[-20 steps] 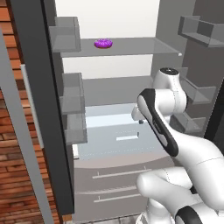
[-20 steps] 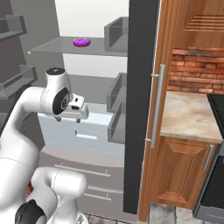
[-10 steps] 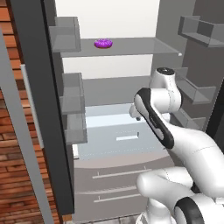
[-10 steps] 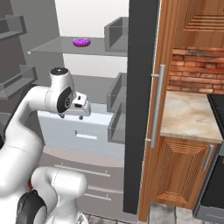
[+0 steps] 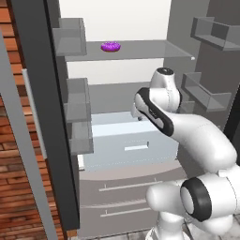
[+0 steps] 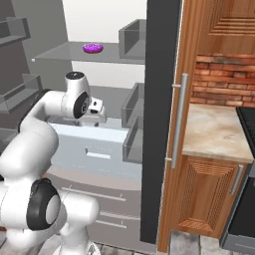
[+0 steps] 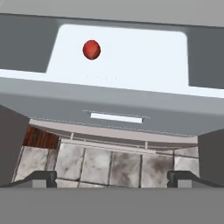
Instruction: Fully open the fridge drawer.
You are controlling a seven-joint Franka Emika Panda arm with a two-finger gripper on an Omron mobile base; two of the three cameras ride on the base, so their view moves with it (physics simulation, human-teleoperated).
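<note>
I see the fridge drawer [image 5: 129,145] pulled out, a red ball [image 7: 91,49] inside; my fingers [image 7: 41,177] hang released above, door bins [image 5: 77,117] alongside.

Even, flat rendered light throughout, soft shadows, no glare; slightly blurry, low-resolution edges.

Rendered kitchen, open fridge [image 5: 122,70], wooden cabinets [image 6: 209,204], stone counter [image 6: 214,132]
</note>
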